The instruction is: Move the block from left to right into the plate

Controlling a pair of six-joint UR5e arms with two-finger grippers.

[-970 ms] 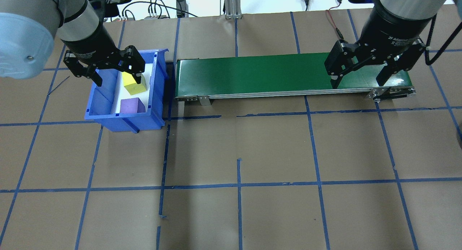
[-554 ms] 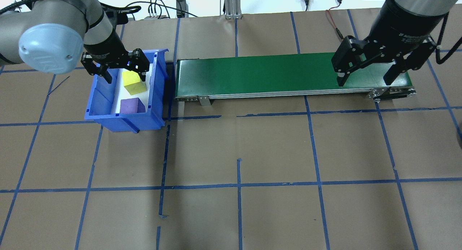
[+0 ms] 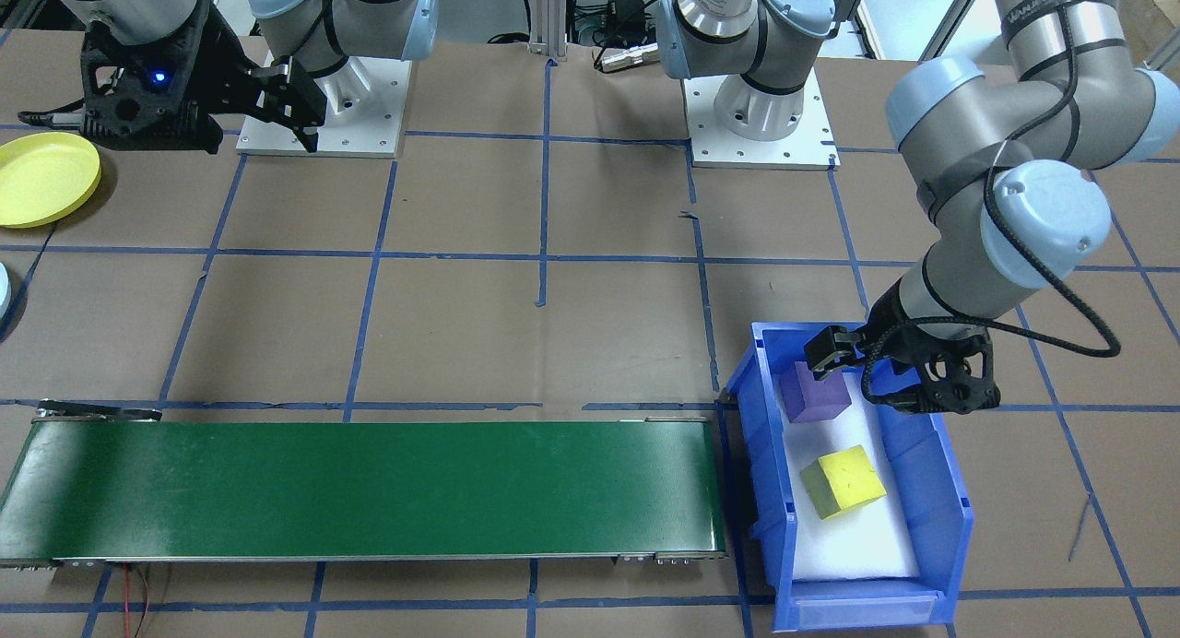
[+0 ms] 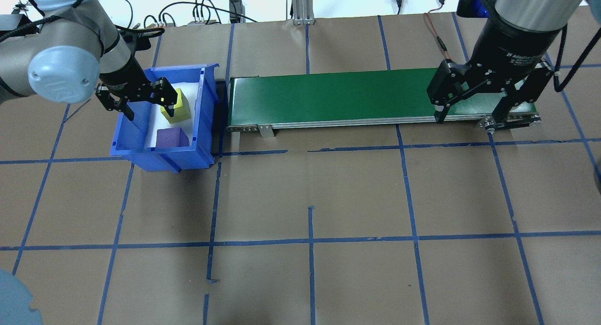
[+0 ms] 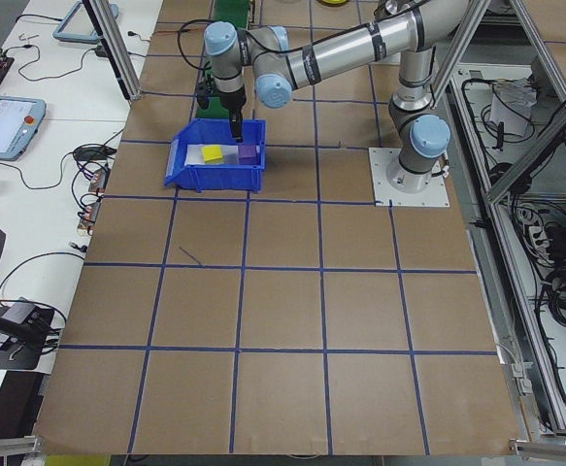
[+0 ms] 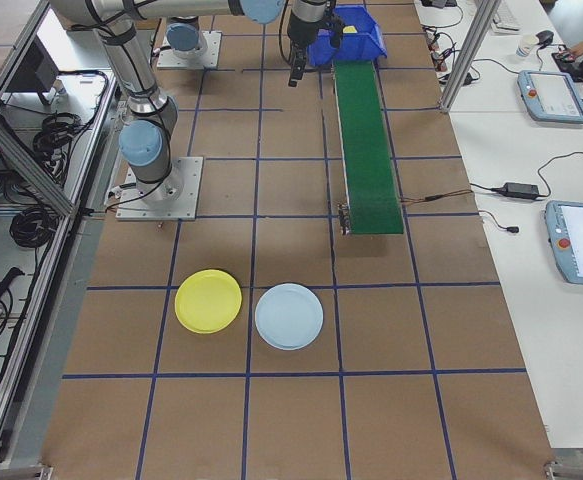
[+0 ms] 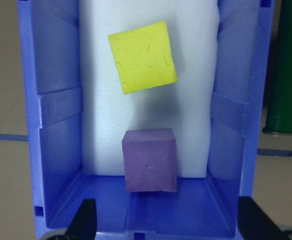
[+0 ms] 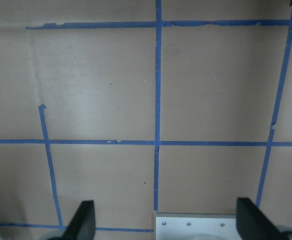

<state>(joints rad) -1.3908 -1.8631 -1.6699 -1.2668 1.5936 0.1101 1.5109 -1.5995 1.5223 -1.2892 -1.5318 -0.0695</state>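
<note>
A yellow block (image 4: 183, 111) (image 7: 142, 56) and a purple block (image 4: 171, 138) (image 7: 150, 160) lie on white foam in a blue bin (image 4: 206, 109) (image 7: 55, 125). My left gripper (image 4: 149, 110) (image 7: 168, 225) hangs open above the bin, over its near end. The purple block sits just ahead of its fingers, and nothing is between them. My right gripper (image 4: 468, 116) (image 8: 167, 225) is open and holds nothing, over bare table, clear of the green conveyor belt (image 4: 338, 97). A yellow plate (image 6: 208, 301) (image 3: 41, 177) and a light blue plate (image 6: 289, 316) lie on the table beyond the belt's right end.
The belt runs from beside the bin toward the robot's right. Brown paper with blue tape lines covers the table (image 4: 310, 198). Cables lie along its far edge (image 4: 206, 10). The arm base plates (image 3: 761, 131) stand at the robot's side.
My left gripper has dropped lower toward the bin and shifted toward its near end, still open. My right gripper drifted slightly toward the belt's near edge.
</note>
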